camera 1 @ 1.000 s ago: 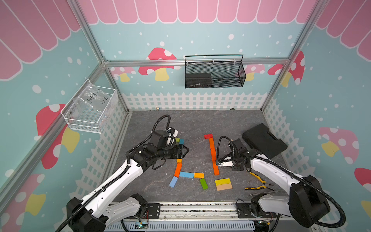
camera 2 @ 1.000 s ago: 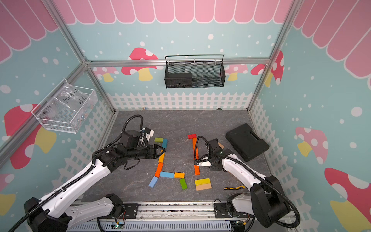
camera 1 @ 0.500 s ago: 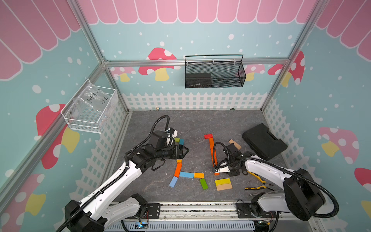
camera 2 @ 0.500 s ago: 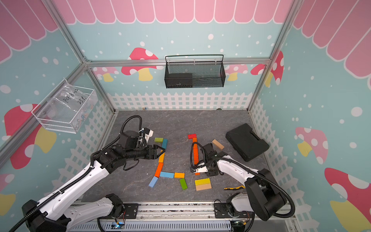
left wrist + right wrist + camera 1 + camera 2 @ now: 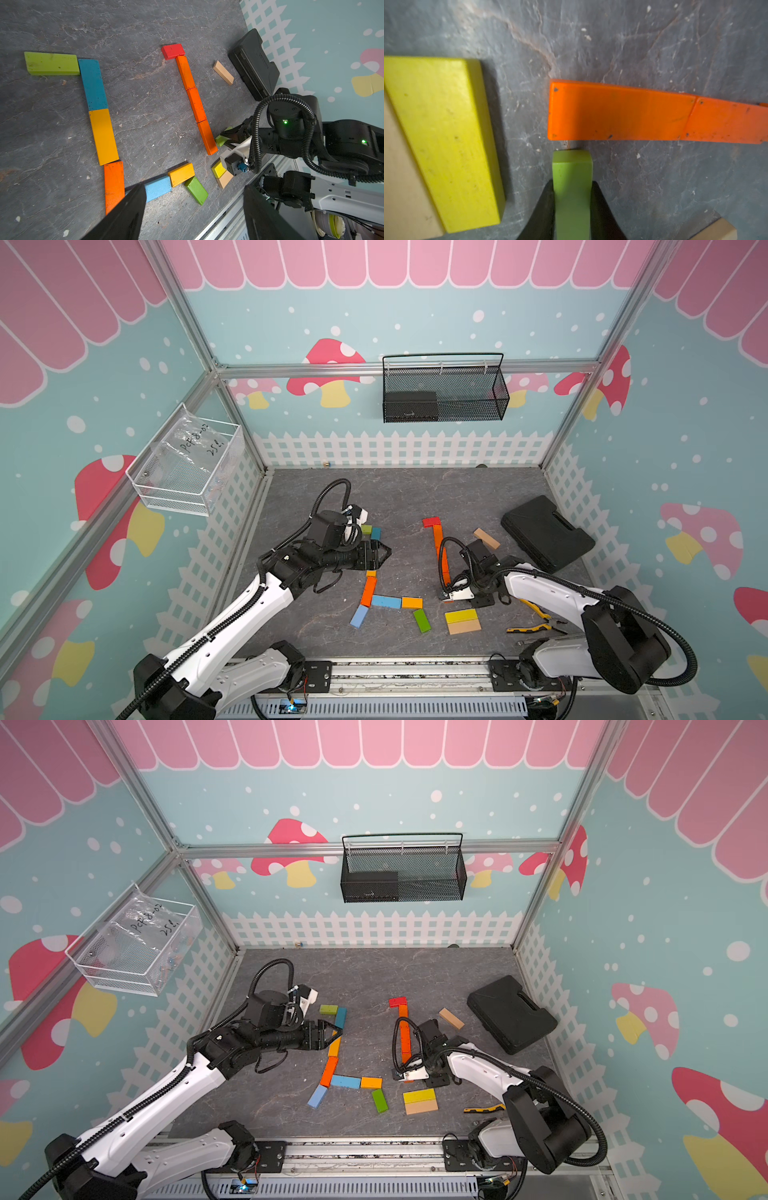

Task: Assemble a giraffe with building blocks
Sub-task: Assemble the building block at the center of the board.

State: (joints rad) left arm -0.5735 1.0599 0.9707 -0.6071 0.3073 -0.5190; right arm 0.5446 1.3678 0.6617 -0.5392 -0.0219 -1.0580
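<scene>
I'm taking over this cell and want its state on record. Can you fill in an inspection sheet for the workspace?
surface: grey stone-look tabletop, pale specks, no spills.
job's things: bent chain of flat painted wooden blocks; a red block heading a row of three orange blocks; a yellow block against a tan block; another tan block loose.
clutter: black plastic case, yellow-handled pliers.
grippers: left pincer open, empty; right pincer shut on a lime green wooden block beside the orange row's end.
cables: black ribbed hoses looped on both arms.
surroundings: black mesh wall basket, white mesh wall basket, fence-print walls.
</scene>
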